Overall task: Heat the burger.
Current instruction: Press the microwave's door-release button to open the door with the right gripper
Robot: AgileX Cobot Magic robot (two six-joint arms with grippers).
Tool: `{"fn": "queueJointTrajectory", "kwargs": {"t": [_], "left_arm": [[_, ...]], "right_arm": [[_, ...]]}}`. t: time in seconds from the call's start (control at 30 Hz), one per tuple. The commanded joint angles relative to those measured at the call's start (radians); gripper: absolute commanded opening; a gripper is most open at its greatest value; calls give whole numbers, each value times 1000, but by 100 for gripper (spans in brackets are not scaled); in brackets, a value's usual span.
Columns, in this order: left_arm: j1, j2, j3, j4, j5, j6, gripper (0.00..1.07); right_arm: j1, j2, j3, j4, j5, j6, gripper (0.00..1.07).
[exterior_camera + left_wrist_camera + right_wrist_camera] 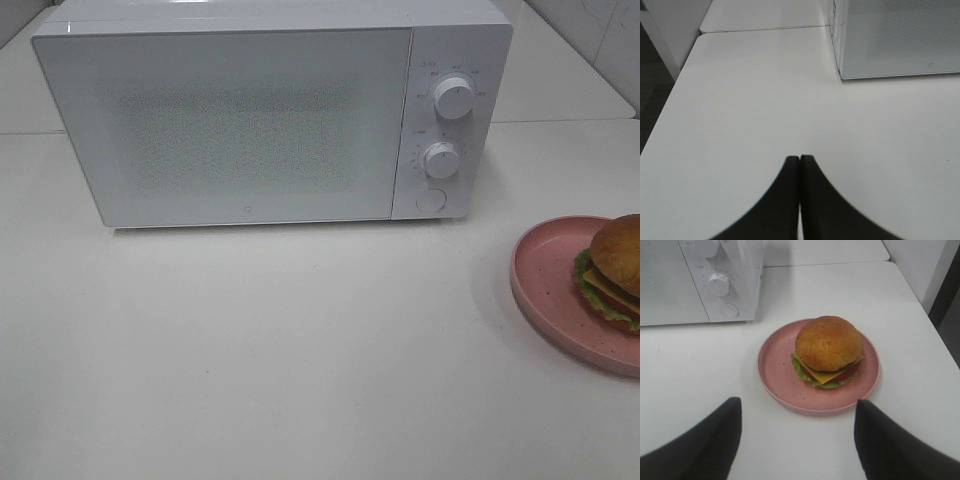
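Note:
The burger (613, 267) (828, 350), golden bun over cheese, tomato and lettuce, sits on a pink speckled plate (545, 283) (780, 374) at the table's right edge. A white microwave (260, 110) (895, 37) (685, 280) stands at the back with its door closed. In the right wrist view my right gripper (797, 412) is open, its two dark fingers (715, 440) wide apart just short of the plate, holding nothing. My left gripper (799, 161) is shut and empty over bare table, left of the microwave. Neither gripper appears in the high view.
Two round knobs (454, 98) (440, 159) and a round button (431, 200) sit on the microwave's right panel. The white table (280, 350) spreads out in front of it. The table's left edge (662, 112) and right edge (935, 335) show in the wrist views.

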Motion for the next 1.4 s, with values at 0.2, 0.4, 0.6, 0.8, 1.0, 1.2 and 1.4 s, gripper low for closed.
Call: {"fn": "queueJointTrajectory", "kwargs": {"t": [0.2, 0.4, 0.6, 0.8, 1.0, 1.2, 1.4], "left_arm": [[3, -22, 1, -4, -3, -1, 0], [3, -22, 1, -4, -3, -1, 0], [3, -22, 1, -4, -3, -1, 0], [3, -22, 1, -4, -3, -1, 0], [3, -22, 1, -4, -3, -1, 0], [3, -22, 1, -4, -3, -1, 0], [3, -22, 1, -4, -3, -1, 0]], "right_arm": [[-4, -16, 3, 5, -2, 4, 62], [-4, -16, 3, 5, -2, 4, 62], [-4, -16, 3, 5, -2, 4, 62], [-4, -16, 3, 5, -2, 4, 62], [-4, -16, 3, 5, -2, 4, 62], [-4, -16, 3, 5, -2, 4, 62], [-4, -16, 3, 5, -2, 4, 62]]}}
